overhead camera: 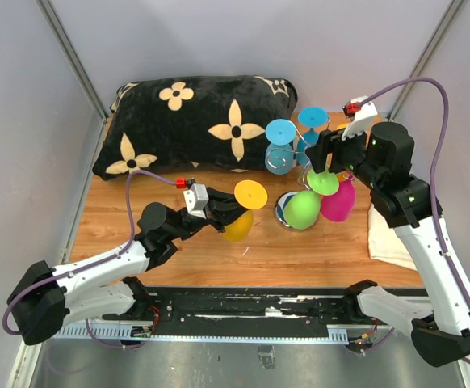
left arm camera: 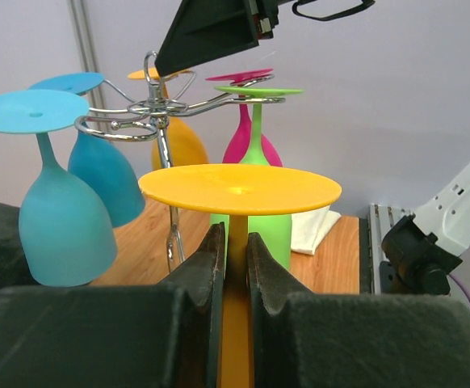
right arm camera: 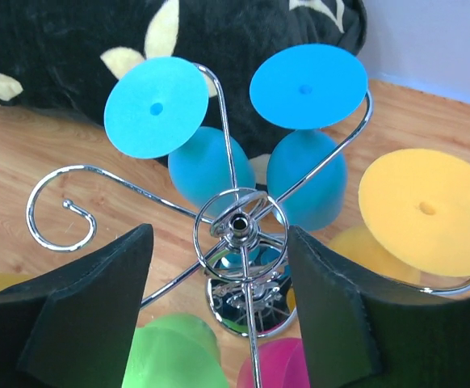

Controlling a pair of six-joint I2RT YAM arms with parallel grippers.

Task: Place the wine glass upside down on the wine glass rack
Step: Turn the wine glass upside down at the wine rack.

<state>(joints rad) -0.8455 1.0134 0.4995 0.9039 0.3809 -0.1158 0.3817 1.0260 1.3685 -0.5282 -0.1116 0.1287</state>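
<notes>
Rack (right arm camera: pixel 240 220) ctr-right on table (overhead camera: pixel 300 250), pillow (overhead camera: pixel 195 121) behind, held glass (overhead camera: pixel 249 196) left (inverted), cloth (overhead camera: pixel 388 238) right

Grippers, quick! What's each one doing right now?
Left gripper: closed on the yellow wine glass's stem.
Right gripper: open, either side of the wine glass rack's top.

- A black pillow (overhead camera: pixel 195 125) with cream flowers lies along the far edge of the wooden table (overhead camera: pixel 106 230).
- A white cloth (overhead camera: pixel 383 242) rests near its right edge.

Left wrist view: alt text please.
The left gripper clamps the stem of an inverted yellow wine glass. Behind it, the chrome rack carries two blue glasses, a green glass and a pink glass, all inverted.
</notes>
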